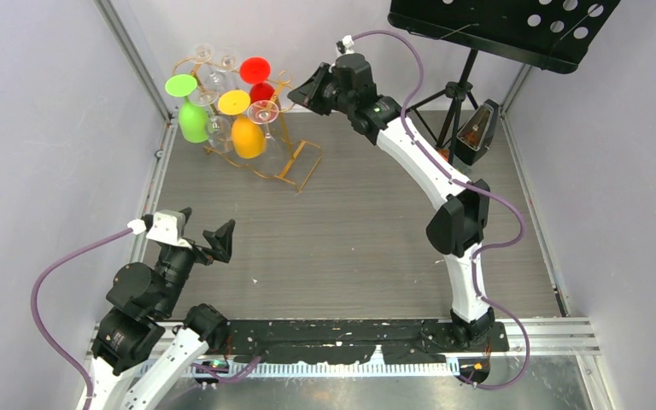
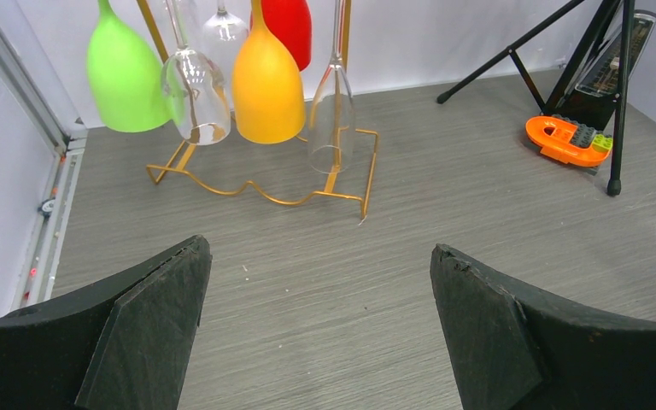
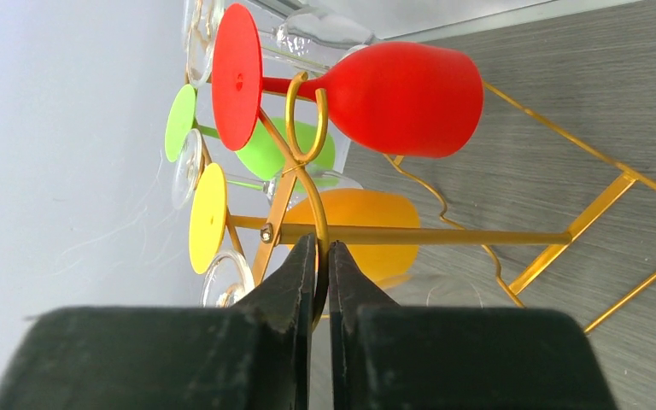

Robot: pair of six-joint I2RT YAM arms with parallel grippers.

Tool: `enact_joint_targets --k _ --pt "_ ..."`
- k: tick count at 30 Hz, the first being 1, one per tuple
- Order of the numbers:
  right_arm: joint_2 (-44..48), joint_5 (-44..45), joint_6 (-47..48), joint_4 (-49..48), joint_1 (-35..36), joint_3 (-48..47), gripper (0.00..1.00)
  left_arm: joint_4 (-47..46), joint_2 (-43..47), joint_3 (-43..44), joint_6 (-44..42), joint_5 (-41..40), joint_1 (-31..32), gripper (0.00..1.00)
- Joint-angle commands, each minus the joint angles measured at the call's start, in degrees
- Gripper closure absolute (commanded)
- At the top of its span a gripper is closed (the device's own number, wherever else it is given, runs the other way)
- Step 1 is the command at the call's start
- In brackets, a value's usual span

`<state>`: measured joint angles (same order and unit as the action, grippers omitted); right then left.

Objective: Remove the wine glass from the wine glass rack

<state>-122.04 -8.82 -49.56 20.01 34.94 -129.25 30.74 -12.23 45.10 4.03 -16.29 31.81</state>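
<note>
R claw (image 3: 323, 249) is closed to a slit up at the wine glass rack (image 3: 444, 236), approx 11 o'clock on the tabletop (image 1: 376, 248). A gold wire of the rack runs right into that slit, and I can't tell if it pinches the wire, a clear stem or nothing. L claw (image 2: 318, 252) gapes wide w/ nothing in it, at approx 8 o'clock, well apart from the rack. The red glass (image 3: 401, 98) hangs w/ its stem in a hook loop, at 12 o'clock from R claw in the wrist view. To do this step well, check the grip is on a stem, not the wire, then slide the glass out the hook's open side, level, w/o knocking its neighbours; the thin wire stand prob tips easily. The rack also carries the green glass (image 2: 124, 81), the orange-yellow glass (image 2: 266, 85) and a few clear glasses (image 2: 195, 94), all upside down and looking empty.
</note>
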Motion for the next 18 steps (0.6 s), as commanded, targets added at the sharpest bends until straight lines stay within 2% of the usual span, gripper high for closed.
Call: enact_joint_targets --k 1,18 --pt "5.7 0.7 0.5 -4.8 0.5 3.2 0.94 -1.7 0.1 0.0 0.3 0.2 -0.3 0.01" --pt "11.9 2.3 -11.5 -10.7 -1.1 12.5 0.94 -1.5 -0.3 -0.2 0.3 -0.3 -0.3 0.01"
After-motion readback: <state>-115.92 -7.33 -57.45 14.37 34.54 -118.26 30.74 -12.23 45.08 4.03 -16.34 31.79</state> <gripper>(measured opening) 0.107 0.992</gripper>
